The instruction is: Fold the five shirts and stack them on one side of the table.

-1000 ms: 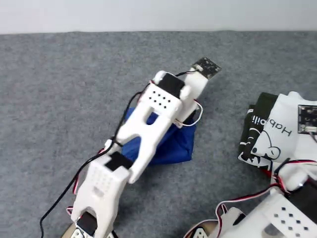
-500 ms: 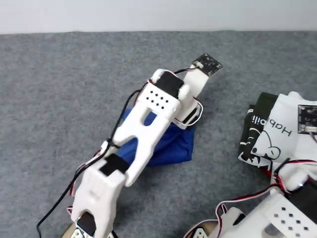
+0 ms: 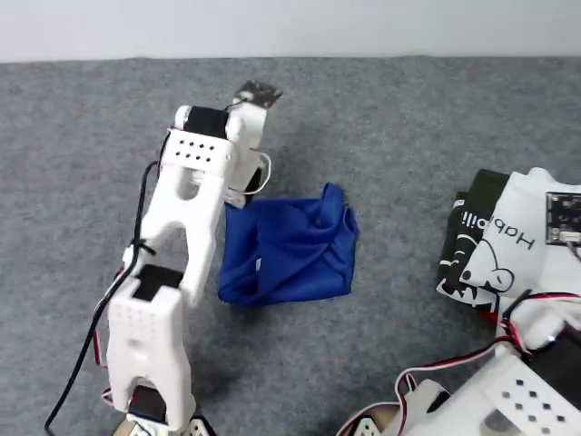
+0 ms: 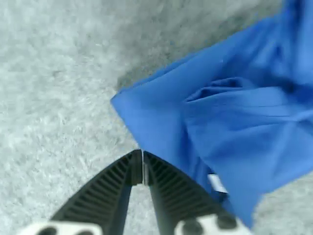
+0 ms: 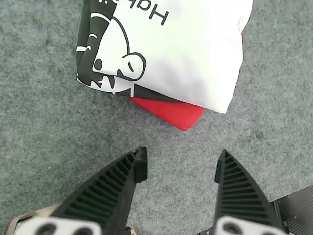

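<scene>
A blue shirt (image 3: 290, 250) lies loosely folded and rumpled on the grey mat in the middle of the high view. My left arm (image 3: 195, 209) stands over the mat just left of it. In the left wrist view my left gripper (image 4: 142, 155) is shut, its tips above the near edge of the blue shirt (image 4: 234, 112), with no cloth visibly pinched. At the right a stack of folded shirts (image 3: 508, 241) has a white printed shirt (image 5: 190, 44) on top and a red shirt (image 5: 172, 113) underneath. My right gripper (image 5: 181, 164) hangs open over bare mat just short of that stack.
The grey mat (image 3: 91, 145) spreads out on the left and along the back. The right arm's body (image 3: 508, 391) takes up the front right corner. A dark folded shirt (image 3: 465, 227) shows at the stack's left edge.
The left arm has swung left, off the blue shirt, which now lies uncovered with its folded flap showing. The right arm and the stack have not moved.
</scene>
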Robot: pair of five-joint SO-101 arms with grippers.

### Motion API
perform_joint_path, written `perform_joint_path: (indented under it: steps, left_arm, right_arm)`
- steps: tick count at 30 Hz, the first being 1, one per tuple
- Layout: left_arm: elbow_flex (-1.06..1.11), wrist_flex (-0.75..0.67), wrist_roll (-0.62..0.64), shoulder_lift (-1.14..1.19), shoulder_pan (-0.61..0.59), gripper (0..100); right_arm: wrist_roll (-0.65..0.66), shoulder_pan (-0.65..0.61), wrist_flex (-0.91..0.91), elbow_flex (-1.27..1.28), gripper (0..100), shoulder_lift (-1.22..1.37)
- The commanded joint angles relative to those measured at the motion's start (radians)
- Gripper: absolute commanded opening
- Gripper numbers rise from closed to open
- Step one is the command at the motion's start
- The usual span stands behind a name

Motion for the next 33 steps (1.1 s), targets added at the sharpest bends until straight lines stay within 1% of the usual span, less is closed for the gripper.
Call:
perform_joint_path:
  steps: [1,4,7,9,14,18,22,25,29,33]
  left_arm:
    - [-0.004,-0.034,-0.04,0.075,-0.002,0]
    - [-0.005,-0.044,-0.04,0.143,0.046,0]
    - [-0.022,-0.037,-0.037,0.17,0.12,0]
    - [-0.028,-0.035,-0.032,0.169,0.172,0]
    - [-0.036,0.029,-0.031,0.167,0.304,0]
    - [-0.031,0.029,-0.031,0.13,0.35,0]
    - [-0.031,0.029,-0.031,0.072,0.351,0]
    - [-0.031,0.029,-0.031,0.046,0.327,0]
    - [-0.031,0.028,-0.034,0.043,0.258,0]
    - [-0.03,0.006,-0.038,0.057,0.163,0]
  right_arm:
    - [0.009,-0.008,0.036,-0.003,23.7,-0.01]
    - [0.009,-0.008,0.038,-0.003,23.7,-0.015]
    - [0.009,-0.008,0.038,-0.003,23.7,-0.016]
    - [0.009,-0.008,0.038,-0.003,23.7,-0.018]
    - [0.009,-0.008,0.038,-0.003,23.7,-0.018]
    - [0.009,-0.008,0.038,-0.003,23.7,-0.018]
    - [0.009,-0.008,0.038,-0.003,23.7,-0.018]
    - [0.008,-0.008,0.038,-0.003,23.7,-0.016]
    - [0.008,-0.01,0.038,-0.003,23.7,-0.012]
    - [0.009,-0.012,0.038,-0.003,23.7,-0.01]
